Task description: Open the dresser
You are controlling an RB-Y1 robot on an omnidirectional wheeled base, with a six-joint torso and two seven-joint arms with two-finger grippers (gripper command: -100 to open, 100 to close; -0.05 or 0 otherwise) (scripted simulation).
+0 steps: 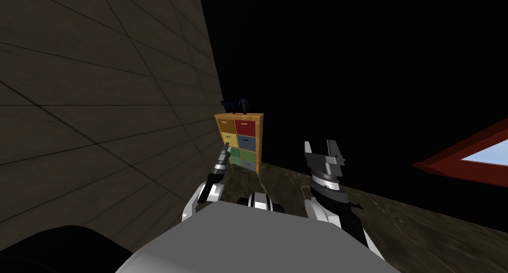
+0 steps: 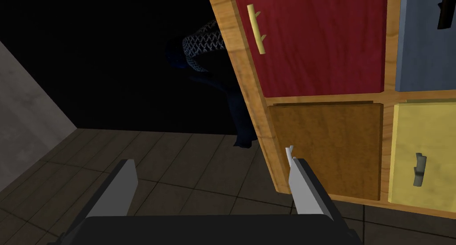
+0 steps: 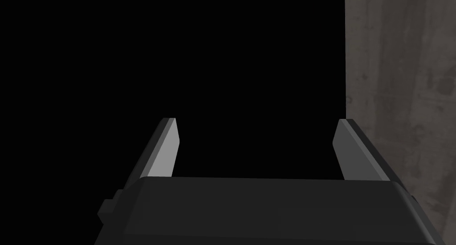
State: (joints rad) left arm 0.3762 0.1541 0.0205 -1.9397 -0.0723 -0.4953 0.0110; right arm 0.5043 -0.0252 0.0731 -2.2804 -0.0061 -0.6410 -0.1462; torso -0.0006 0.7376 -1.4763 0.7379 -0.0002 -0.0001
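Observation:
The dresser (image 1: 241, 141) is a small wooden frame with coloured drawer fronts, standing against the wall ahead of me. Close up, its red drawer (image 2: 316, 42) has a pale handle (image 2: 257, 28). Beside it are a brown drawer (image 2: 329, 149), a yellow drawer (image 2: 423, 153) with a grey handle (image 2: 418, 169), and a blue-grey drawer (image 2: 425, 37). My left gripper (image 1: 226, 149) (image 2: 209, 175) is open just in front of the dresser. One of its fingers (image 2: 305, 191) overlaps the brown drawer's edge, where a small pale tip (image 2: 290, 152) shows. My right gripper (image 1: 321, 150) (image 3: 256, 144) hangs open, away from the dresser.
A dark tiled wall (image 1: 99, 111) runs along my left up to the dresser. A dark patterned object (image 1: 238, 104) (image 2: 202, 46) sits on the dresser's top. A red-framed panel (image 1: 466, 156) lies to the far right. Behind the dresser is a black area.

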